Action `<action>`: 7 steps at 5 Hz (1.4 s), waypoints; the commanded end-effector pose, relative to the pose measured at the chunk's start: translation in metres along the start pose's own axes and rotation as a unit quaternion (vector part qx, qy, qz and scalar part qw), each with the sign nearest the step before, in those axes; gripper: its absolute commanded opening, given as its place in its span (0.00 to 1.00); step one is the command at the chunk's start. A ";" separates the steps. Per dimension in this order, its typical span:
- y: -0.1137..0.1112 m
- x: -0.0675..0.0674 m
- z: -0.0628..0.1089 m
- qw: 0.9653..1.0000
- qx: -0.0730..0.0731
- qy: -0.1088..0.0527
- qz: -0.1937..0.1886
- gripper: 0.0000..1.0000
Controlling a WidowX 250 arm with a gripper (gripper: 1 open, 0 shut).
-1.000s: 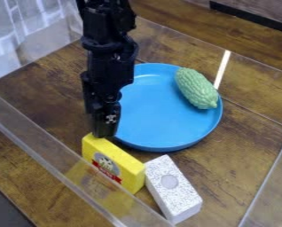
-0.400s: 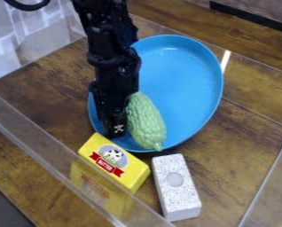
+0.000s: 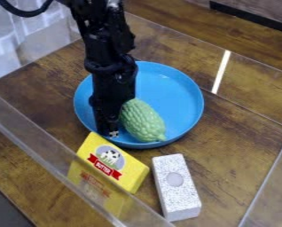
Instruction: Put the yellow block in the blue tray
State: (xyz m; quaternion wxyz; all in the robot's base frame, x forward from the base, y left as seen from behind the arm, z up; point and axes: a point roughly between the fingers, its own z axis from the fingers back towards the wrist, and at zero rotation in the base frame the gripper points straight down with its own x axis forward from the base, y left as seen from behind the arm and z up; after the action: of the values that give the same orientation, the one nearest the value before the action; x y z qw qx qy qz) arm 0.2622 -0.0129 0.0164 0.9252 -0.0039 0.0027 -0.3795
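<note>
the blue tray (image 3: 185, 93) sits on the brown wooden surface (image 3: 244, 133) and serves as the landmark here. a black robot arm (image 3: 102, 44) comes down from above onto the tray's near-left rim. its end effector (image 3: 106, 131) points straight down at that rim, with its tip just above the edge of the tray. the fingers are drawn fully together, and nothing can be seen held between them; whether the tip touches the rim cannot be told.

a bumpy green gourd-like thing (image 3: 144, 121) lies inside the tray, in its near part, just right of the end effector and close against it.

the yellow block (image 3: 112, 163) lies flat on the surface outside the tray, just in front of its near-left rim and almost below the end effector. the red-and-white label on its top face is turned upward. it is apart from the fingers.

a white-grey speckled block (image 3: 175, 184) lies on the surface in front of the tray too, right of the yellow block and just beside it.

a clear plastic wall (image 3: 43, 164) runs along the front of the surface, beyond the two blocks from the tray.
</note>
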 end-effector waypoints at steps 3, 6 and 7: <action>-0.011 -0.016 0.006 1.000 -0.019 0.013 -0.011 0.00; 0.004 -0.002 0.019 1.000 -0.012 0.007 -0.024 0.00; 0.005 -0.002 0.020 0.999 -0.010 0.005 -0.030 0.00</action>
State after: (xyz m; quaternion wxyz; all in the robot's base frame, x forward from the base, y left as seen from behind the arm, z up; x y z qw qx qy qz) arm 0.2529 -0.0136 0.0228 0.9081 -0.0223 0.0389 -0.4164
